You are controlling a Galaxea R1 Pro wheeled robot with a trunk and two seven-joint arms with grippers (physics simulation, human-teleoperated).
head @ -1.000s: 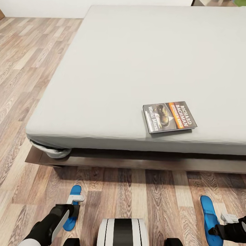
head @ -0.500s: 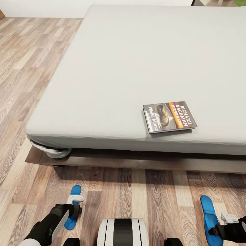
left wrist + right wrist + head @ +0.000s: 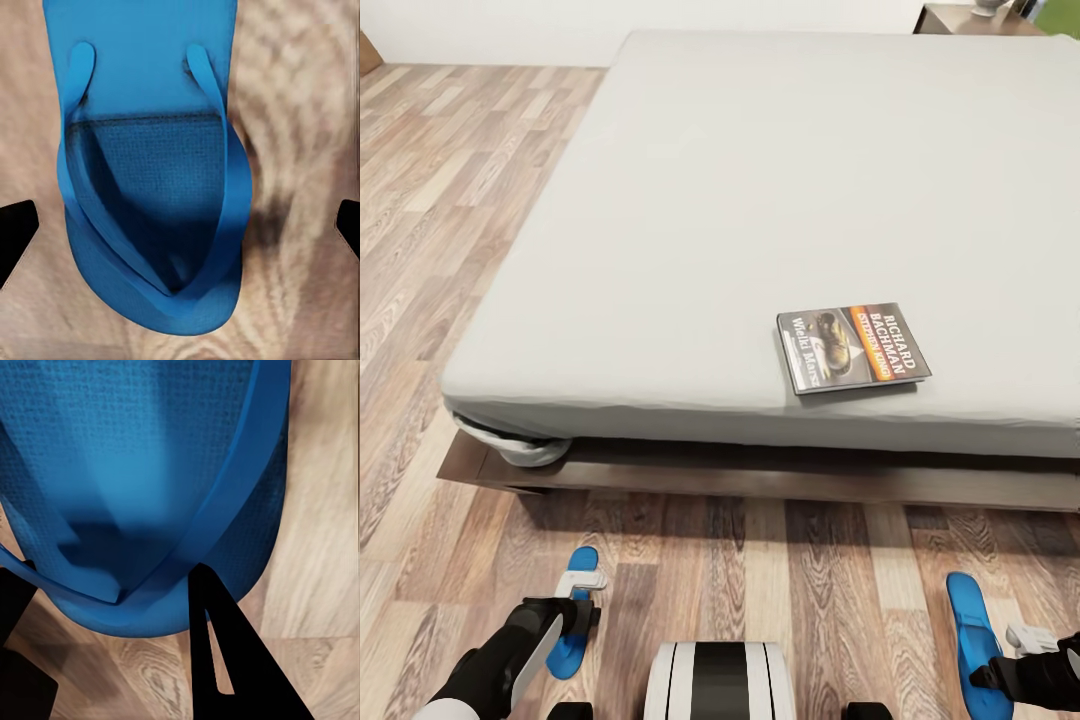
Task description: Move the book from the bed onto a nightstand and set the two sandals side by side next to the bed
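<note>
Looking down over the bed (image 3: pixel 740 200), we see the book (image 3: pixel 853 346) lying flat on the mattress, right of centre near the front edge. Lower left of the frame, our left pincer (image 3: pixel 580 612) hangs over one blue sandal (image 3: pixel 573 612) on the wood floor (image 3: pixel 760 570); from the wrist its fingertips (image 3: pixel 15 236) stand wide, either side of the sandal. Lower right, the other sandal (image 3: pixel 970 630) lies beside our right pincer (image 3: pixel 1028 640); one dark finger (image 3: pixel 229 660) sits at the sandal's edge, and we cannot tell its opening.
</note>
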